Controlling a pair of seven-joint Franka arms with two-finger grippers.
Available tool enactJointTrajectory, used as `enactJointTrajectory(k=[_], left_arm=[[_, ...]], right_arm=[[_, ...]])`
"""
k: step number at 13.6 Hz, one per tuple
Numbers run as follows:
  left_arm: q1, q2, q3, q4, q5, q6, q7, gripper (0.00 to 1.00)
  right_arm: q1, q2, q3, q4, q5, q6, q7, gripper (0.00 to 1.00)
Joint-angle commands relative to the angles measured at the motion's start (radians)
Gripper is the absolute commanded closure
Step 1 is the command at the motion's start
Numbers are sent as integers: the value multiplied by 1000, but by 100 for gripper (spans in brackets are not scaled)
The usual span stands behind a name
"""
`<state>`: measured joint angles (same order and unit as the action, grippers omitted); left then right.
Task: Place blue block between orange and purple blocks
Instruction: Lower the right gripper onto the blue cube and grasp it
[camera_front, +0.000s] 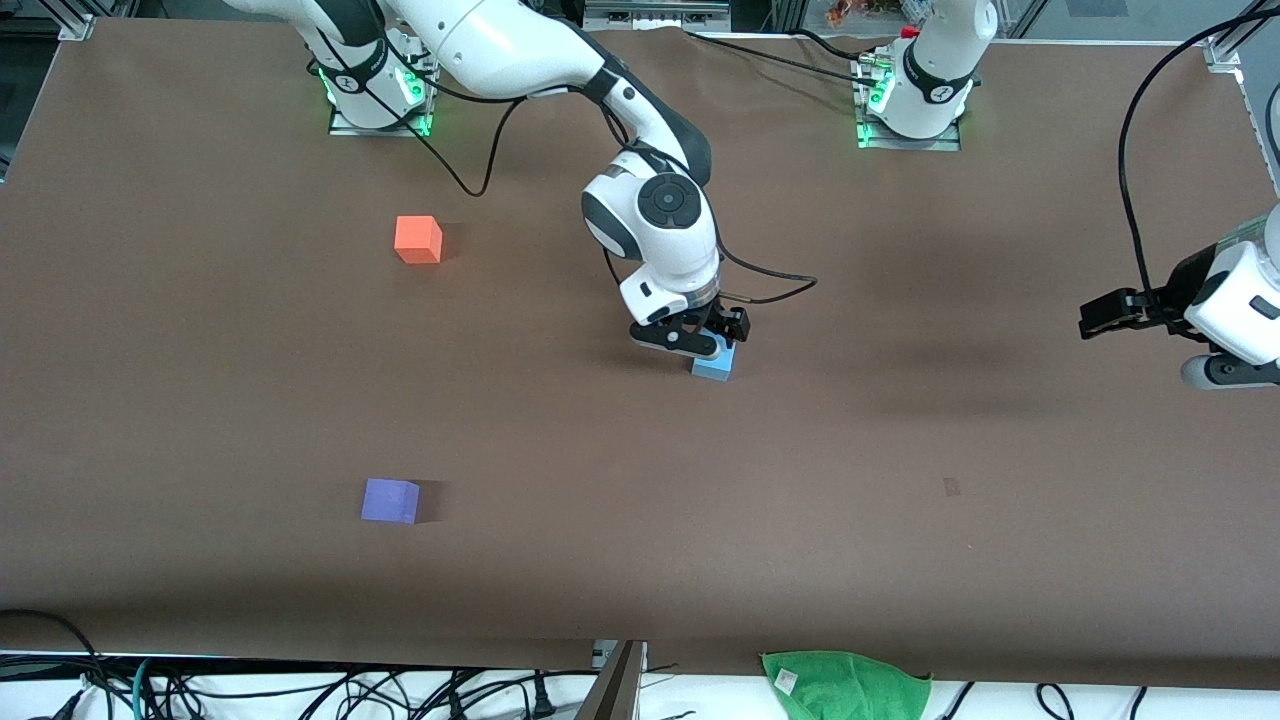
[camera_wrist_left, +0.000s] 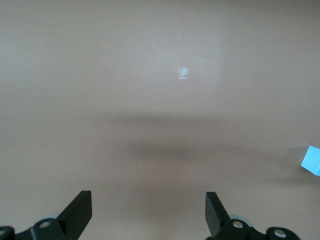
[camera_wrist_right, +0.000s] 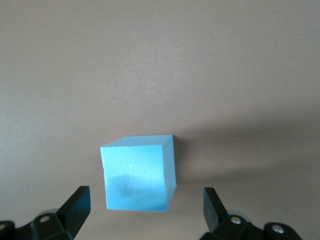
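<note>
The sky-blue block (camera_front: 714, 365) sits on the brown table near its middle. My right gripper (camera_front: 700, 343) hangs just above it, open, with the block (camera_wrist_right: 139, 173) below the spread fingers and not touched. The orange block (camera_front: 418, 240) lies toward the right arm's end, farther from the front camera. The purple block (camera_front: 390, 500) lies at the same end, nearer to the front camera. My left gripper (camera_front: 1095, 320) waits open and empty over the left arm's end of the table. The blue block also shows at the edge of the left wrist view (camera_wrist_left: 311, 160).
A green cloth (camera_front: 845, 685) lies off the table's edge nearest the front camera. Cables run along that edge. A small pale mark (camera_wrist_left: 184, 73) lies on the table surface (camera_front: 900, 480).
</note>
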<state>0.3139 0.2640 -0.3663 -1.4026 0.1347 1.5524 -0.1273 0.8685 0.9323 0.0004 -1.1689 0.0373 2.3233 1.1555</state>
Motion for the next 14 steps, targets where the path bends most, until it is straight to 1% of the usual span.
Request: enactJointTrajectory(k=[1, 2, 3, 4, 6, 8, 9, 10, 13, 14], left_arm=[[-39, -93, 28, -43, -23, -8, 26, 0], [-126, -153, 131, -124, -35, 30, 25, 0], [-187, -213, 235, -210, -99, 84, 28, 0], [-200, -247, 274, -261, -162, 119, 62, 0], [-209, -264, 289, -279, -167, 129, 173, 0], [-213, -250, 297, -274, -167, 127, 181, 0], [-207, -240, 297, -271, -167, 123, 182, 0], [-200, -235, 297, -269, -167, 118, 186, 0], [-202, -229, 294, -262, -167, 118, 184, 0], [-202, -229, 291, -262, -167, 118, 186, 0]], right_arm=[[12, 63, -14, 78, -16, 34, 36, 0], [14, 72, -14, 78, -17, 54, 36, 0], [18, 86, -16, 78, -19, 68, 36, 0], [32, 94, -32, 78, -19, 82, 36, 0], [44, 111, -45, 78, -17, 96, 38, 0], [52, 125, -46, 78, -17, 111, 49, 1], [58, 131, -49, 77, -19, 114, 49, 5], [63, 134, -54, 77, -25, 114, 49, 12], [64, 123, -54, 75, -37, 101, 40, 50], [58, 115, -56, 77, -36, 67, 33, 61]])
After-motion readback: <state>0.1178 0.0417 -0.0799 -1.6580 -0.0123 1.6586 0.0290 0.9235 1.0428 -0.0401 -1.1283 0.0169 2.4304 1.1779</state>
